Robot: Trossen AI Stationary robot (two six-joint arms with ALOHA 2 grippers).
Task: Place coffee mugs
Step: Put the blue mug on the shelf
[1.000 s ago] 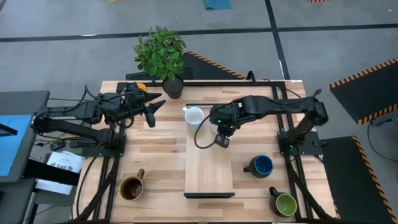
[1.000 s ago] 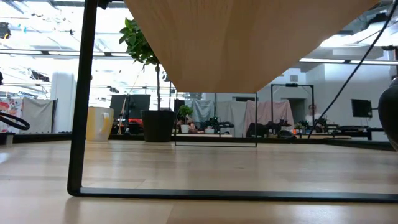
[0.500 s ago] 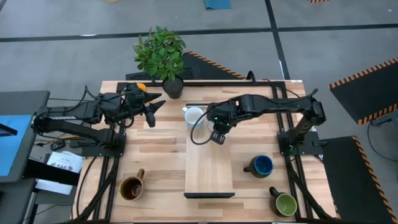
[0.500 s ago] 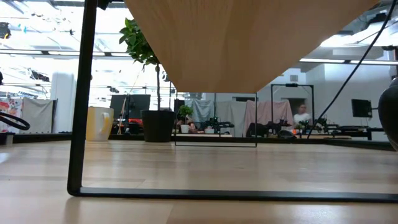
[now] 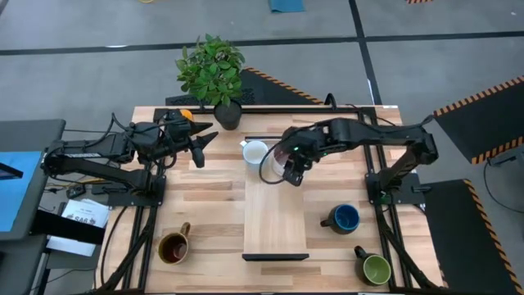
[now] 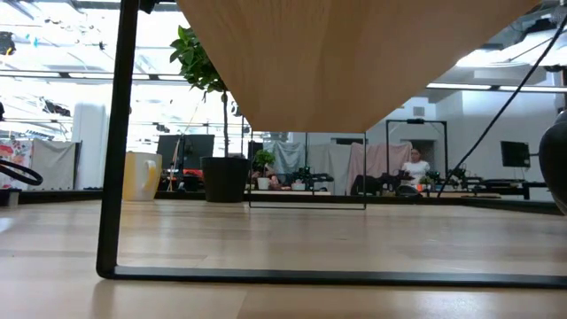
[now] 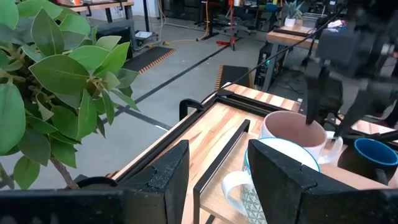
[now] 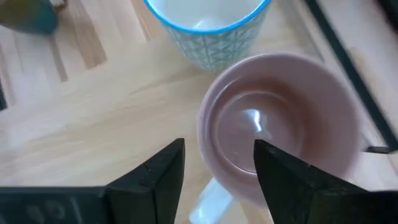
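The pinkish-mauve mug (image 5: 274, 166) stands upright on the raised wooden shelf (image 5: 277, 217), beside the white and pale blue mug (image 5: 255, 152). My right gripper (image 5: 290, 174) is open above the pink mug (image 8: 280, 130). It points down, with one finger over the hollow and one outside the wall next to the handle (image 8: 208, 205). My left gripper (image 5: 205, 145) is open and empty at the far left, near the orange mug (image 5: 185, 115). The dark blue mug (image 5: 344, 217), green mug (image 5: 374, 268) and brown mug (image 5: 173, 246) stand on the table.
A potted plant (image 5: 214, 70) stands at the table's far edge, close to my left gripper. The shelf's dark metal frame (image 6: 111, 177) raises the board off the table. The near half of the shelf is bare wood. A person shows far off in the room (image 6: 413, 165).
My right gripper has gone toward the table's far edge, and the pinkish-mauve mug has gone with it along the shelf. The mug now stands close beside the white and pale blue mug.
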